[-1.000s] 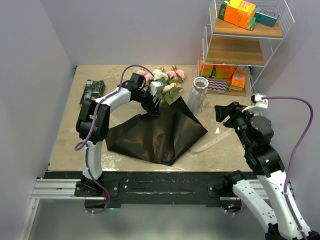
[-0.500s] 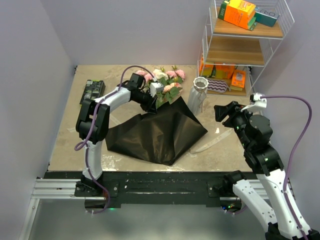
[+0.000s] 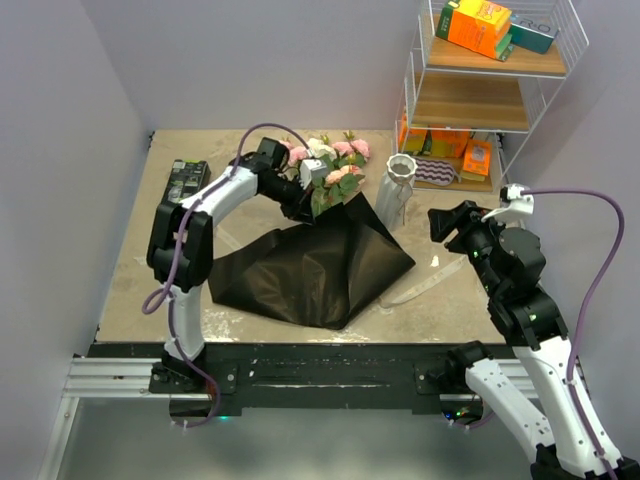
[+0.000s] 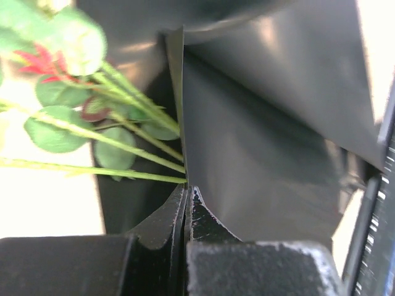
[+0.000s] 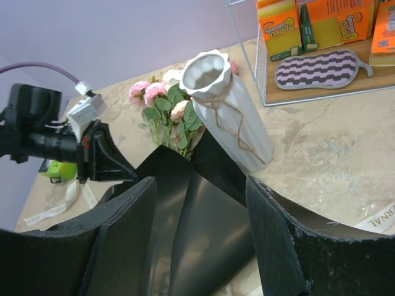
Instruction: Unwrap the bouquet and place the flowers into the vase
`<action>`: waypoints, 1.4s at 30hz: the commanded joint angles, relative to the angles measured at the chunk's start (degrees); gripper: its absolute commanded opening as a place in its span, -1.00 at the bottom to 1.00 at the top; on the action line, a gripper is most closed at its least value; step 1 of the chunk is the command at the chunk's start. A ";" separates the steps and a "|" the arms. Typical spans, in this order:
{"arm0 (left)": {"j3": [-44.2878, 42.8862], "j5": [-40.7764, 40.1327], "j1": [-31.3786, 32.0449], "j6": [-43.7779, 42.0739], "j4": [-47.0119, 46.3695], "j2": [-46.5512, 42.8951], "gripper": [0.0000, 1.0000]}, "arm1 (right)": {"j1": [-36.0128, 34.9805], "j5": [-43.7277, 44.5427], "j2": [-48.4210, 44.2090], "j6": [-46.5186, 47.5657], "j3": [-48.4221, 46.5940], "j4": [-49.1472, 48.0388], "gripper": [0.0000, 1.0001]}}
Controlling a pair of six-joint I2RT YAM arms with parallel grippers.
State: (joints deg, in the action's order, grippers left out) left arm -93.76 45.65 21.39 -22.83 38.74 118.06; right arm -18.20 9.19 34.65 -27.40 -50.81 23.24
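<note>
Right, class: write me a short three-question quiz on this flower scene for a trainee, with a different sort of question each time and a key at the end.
1. True or false: the flowers already stand in the vase.
2. What is the left pincer shut on? A: the edge of the black paper. B: the rim of the vase. C: a box on the shelf.
3. Fill the gap: the right pincer is ____ and holds nothing.

Key: 1 false, they lie on the table beside it; 2 A; 3 open.
</note>
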 commanded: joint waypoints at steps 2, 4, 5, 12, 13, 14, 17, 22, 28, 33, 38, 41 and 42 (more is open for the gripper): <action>-1.09 9.36 1.29 -7.64 9.49 -12.30 -1.00 | 0.27 -1.10 0.41 0.42 -3.77 -0.92 0.26; -0.73 12.17 2.60 -11.78 16.14 -14.25 -1.00 | 0.18 -1.19 0.41 0.42 -4.30 -1.01 0.26; -0.29 13.05 3.04 -16.24 18.63 -15.83 -1.00 | 0.27 -1.37 0.41 0.33 -4.39 -1.18 0.27; 4.63 17.01 6.91 -25.86 29.98 -22.95 -1.00 | 0.18 -1.37 0.76 0.33 -6.05 -1.01 0.28; 5.16 17.19 7.35 -26.47 30.51 -23.75 -1.00 | 0.18 -1.28 0.85 0.33 -6.32 -0.92 0.28; 6.03 17.54 7.79 -28.57 31.47 -25.23 -0.96 | 0.18 -1.11 0.94 0.33 -6.50 -1.01 0.29; 7.00 19.12 9.81 -32.98 36.66 -27.35 -0.90 | 0.18 -1.10 1.20 0.24 -7.20 -0.75 0.31; 10.26 19.65 12.27 -34.74 36.67 -33.23 -0.90 | 0.18 -0.75 1.82 0.33 -8.61 -0.74 0.33; 10.79 20.54 14.47 -33.60 36.67 -38.68 -0.85 | 0.18 -1.54 4.01 0.77 -9.22 -1.27 0.36; 11.49 19.57 18.42 -30.70 36.67 -43.17 -0.37 | 0.18 -3.47 6.04 0.85 -8.61 -2.85 0.36; 15.79 17.99 23.51 -28.15 36.58 -48.27 -0.03 | 0.27 -5.23 8.14 1.03 -8.34 -4.08 0.36; 18.34 19.03 24.14 -26.83 36.58 -49.85 -0.06 | 0.27 -6.81 9.11 1.29 -8.43 -3.65 0.35; 18.78 19.13 24.05 -26.57 36.58 -50.12 -0.07 | 0.18 -7.69 9.81 1.38 -8.26 -3.65 0.35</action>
State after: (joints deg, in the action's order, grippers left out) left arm -77.30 63.72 45.06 -51.90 74.85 69.34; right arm -18.20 5.15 42.92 -27.29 -58.04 21.71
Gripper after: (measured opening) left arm 0.475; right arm 0.676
